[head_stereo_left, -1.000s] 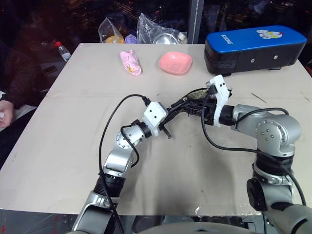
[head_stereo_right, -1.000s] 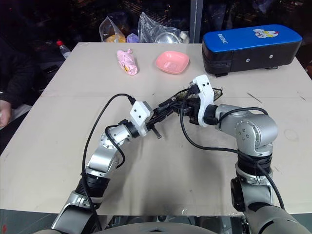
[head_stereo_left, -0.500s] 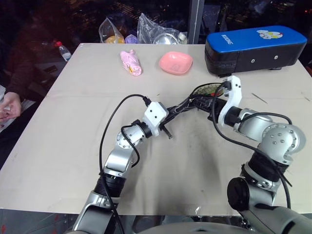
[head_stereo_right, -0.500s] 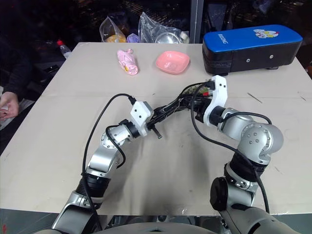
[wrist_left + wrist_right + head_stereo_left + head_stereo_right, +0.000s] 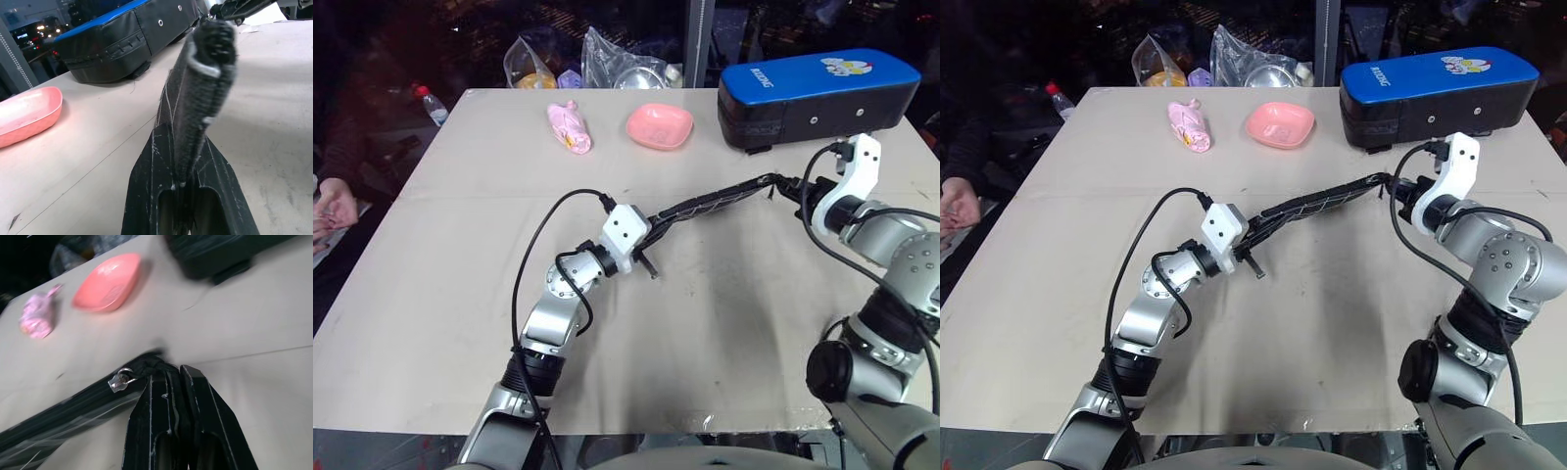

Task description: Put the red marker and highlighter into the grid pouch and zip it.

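Beige table [image 5: 431, 255], head view: I see the grid pouch [image 5: 710, 202] stretched edge-on between my grippers. Left wrist view: left gripper [image 5: 188, 169] clamps one pouch end. Right wrist view: right gripper [image 5: 171, 377] pinched closed beside the zipper pull [image 5: 120, 379].

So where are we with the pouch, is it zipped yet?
Nearly. The flat black fabric grid pouch hangs stretched between both tools, edge-on and looking closed along its length. The left tool is shut on one end; the right tool is shut at the far end by the metal zipper slider. No marker or highlighter lies on the table, so presumably inside. Left: confirm zip, set down.
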`<state>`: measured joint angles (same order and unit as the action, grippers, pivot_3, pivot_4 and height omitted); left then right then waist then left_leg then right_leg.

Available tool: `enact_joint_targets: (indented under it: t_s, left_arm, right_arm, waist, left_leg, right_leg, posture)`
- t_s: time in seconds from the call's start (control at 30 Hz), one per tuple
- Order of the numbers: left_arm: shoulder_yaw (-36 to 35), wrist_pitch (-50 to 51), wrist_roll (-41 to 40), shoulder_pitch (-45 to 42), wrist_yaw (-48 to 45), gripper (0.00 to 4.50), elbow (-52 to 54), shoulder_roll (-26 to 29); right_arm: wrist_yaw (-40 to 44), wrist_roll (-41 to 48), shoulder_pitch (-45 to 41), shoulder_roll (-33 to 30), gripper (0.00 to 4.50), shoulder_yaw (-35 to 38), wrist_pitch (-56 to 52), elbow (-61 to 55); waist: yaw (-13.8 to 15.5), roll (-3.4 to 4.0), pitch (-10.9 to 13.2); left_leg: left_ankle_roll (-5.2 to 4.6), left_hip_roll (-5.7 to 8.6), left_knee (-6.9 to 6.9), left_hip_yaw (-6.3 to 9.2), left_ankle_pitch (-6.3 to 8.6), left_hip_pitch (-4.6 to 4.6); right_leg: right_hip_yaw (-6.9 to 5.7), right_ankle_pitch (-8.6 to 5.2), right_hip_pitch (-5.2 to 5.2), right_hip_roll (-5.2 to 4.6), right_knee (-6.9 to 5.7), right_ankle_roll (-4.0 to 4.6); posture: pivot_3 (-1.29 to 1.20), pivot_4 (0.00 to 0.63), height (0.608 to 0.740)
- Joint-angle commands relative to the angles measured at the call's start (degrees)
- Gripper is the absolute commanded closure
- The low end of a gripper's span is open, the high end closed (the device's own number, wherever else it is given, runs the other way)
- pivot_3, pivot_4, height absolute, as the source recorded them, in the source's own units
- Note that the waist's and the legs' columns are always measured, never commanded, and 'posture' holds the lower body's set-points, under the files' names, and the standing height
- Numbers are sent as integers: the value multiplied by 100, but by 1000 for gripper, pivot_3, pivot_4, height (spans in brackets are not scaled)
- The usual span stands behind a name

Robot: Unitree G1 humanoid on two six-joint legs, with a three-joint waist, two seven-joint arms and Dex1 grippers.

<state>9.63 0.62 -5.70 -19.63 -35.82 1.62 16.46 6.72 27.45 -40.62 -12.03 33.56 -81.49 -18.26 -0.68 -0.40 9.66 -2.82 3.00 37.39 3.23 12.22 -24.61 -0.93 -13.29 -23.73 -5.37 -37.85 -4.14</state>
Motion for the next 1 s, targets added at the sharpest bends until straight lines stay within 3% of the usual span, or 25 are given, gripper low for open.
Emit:
enact_joint_targets:
  t_s: [0.03,0.23,0.33,0.43,0.53,0.57,0.77,1.0]
  left_arm:
    - [-90,-114,21,7,71,4500,176,44]
    - [-191,-307,261,-65,291,4500,29,128]
    - [-203,-409,342,-97,335,4500,-37,199]
    - [-196,-640,420,-72,209,4500,-92,411]
    - [-124,-820,372,161,-137,3561,14,694]
    - [-100,-854,333,257,-242,3026,65,773]
    - [-339,-514,-253,1118,-659,201,675,1133]
    - [-1263,1169,-1642,2619,-715,55,1735,1525]
  right_arm:
    - [-73,-21,-147,-197,4483,104,362,36]
    - [340,312,170,-291,4483,-216,368,-89]
    - [729,449,459,-603,3699,-479,512,-149]
    - [1761,419,1200,-1459,2388,-1109,1299,-234]
    - [2950,185,2030,-2242,952,-1546,2716,-173]
    - [3215,169,2212,-2383,395,-1584,3059,-80]
    - [4371,-129,2936,-2829,377,-1603,4988,860]
    - [6074,-218,3132,-3116,377,-1685,6850,2610]
  waist:
    - [-4,0,0]
    - [-7,1,0]
    - [3,1,1]
    - [12,1,1]
    - [11,1,1]
    - [-3,1,1]
    - [-6,2,2]
    - [7,2,3]
  left_leg:
    - [0,-1,0,-1,0,0]
    - [0,-6,0,-1,0,1]
    - [-1,-6,0,-2,0,0]
    - [-1,-4,0,-3,1,-1]
    - [-2,-4,-1,-1,1,-2]
    - [-3,-5,-4,-4,2,-1]
    - [-3,-19,-7,-23,2,13]
    - [-3,-25,-5,-22,3,11]
  right_leg:
    - [1,0,0,0,0,0]
    - [2,0,0,5,0,0]
    - [3,0,0,4,1,0]
    - [2,0,2,3,7,-1]
    - [-2,-1,6,2,15,-2]
    - [-1,-1,6,2,19,-3]
    - [17,-2,8,8,18,-2]
    - [19,-3,9,4,27,0]
  posture:
    - [0,150,726]
    - [0,150,726]
    - [0,150,726]
    - [0,150,726]
    - [0,150,726]
    - [0,150,726]
    - [0,150,726]
    - [0,150,726]
